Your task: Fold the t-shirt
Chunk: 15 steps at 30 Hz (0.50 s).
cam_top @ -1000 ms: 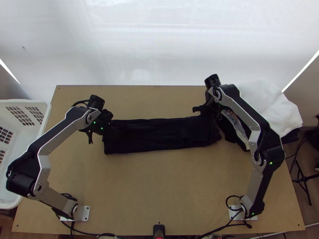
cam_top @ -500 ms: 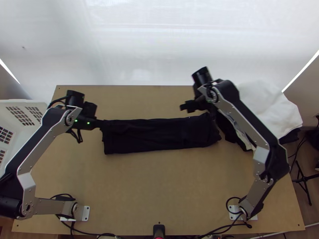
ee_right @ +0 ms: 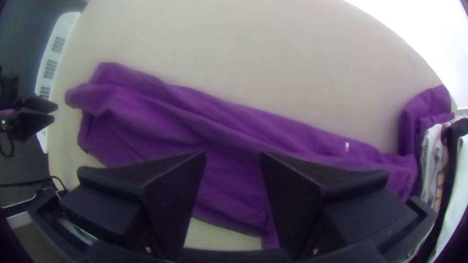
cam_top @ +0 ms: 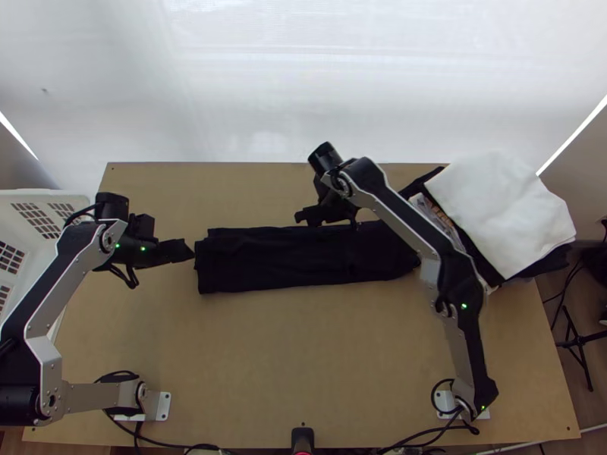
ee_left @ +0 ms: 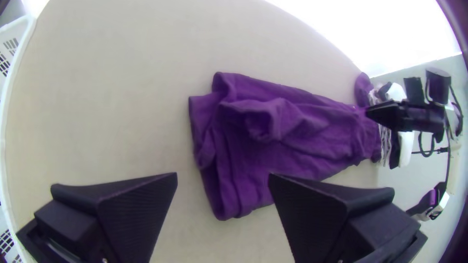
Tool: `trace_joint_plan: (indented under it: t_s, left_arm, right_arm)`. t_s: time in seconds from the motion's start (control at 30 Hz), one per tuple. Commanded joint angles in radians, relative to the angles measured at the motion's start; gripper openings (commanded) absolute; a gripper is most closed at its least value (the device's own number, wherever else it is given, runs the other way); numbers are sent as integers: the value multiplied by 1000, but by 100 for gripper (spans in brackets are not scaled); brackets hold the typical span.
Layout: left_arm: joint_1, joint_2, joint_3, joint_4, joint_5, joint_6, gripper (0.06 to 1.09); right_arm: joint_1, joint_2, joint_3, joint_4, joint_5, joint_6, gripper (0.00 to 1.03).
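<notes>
Across the middle of the table (cam_top: 303, 356) your shirt (cam_top: 296, 262) lies as a long, narrow strip with rumpled layers at its left end, so I judge the lengthwise folding done and the crosswise fold in hand. Your right gripper (ee_right: 233, 153) is over the strip near its far edge and your left gripper (ee_left: 223, 175) is just beside the left end, both with fingers spread and pinching nothing. Next you probably need to catch every layer of that end before carrying it inward.

Black t-shirt (cam_top: 281, 262) in long folded strip; left claw (cam_top: 183, 251) near end, right claw (cam_top: 329, 217) over far edge.
</notes>
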Motion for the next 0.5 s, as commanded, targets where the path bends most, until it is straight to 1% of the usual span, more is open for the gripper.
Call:
trace_joint_plan:
  t_s: [0.0,0.1,0.23,0.37,0.47]
  left_arm:
    - [43,31,-32,-23,96,-14,102]
    - [47,34,-42,-23,101,7,103]
    - [47,46,-72,23,118,30,103]
    - [52,106,-72,42,182,38,102]
    - [49,147,-70,60,214,38,102]
  right_arm:
    - [8,135,71,-6,-18,4,56]
    - [2,153,74,-6,-21,4,56]
    - [-9,171,74,-6,-26,4,56]
    - [-18,188,75,-6,-26,4,56]
    - [-26,196,74,-6,-30,4,56]
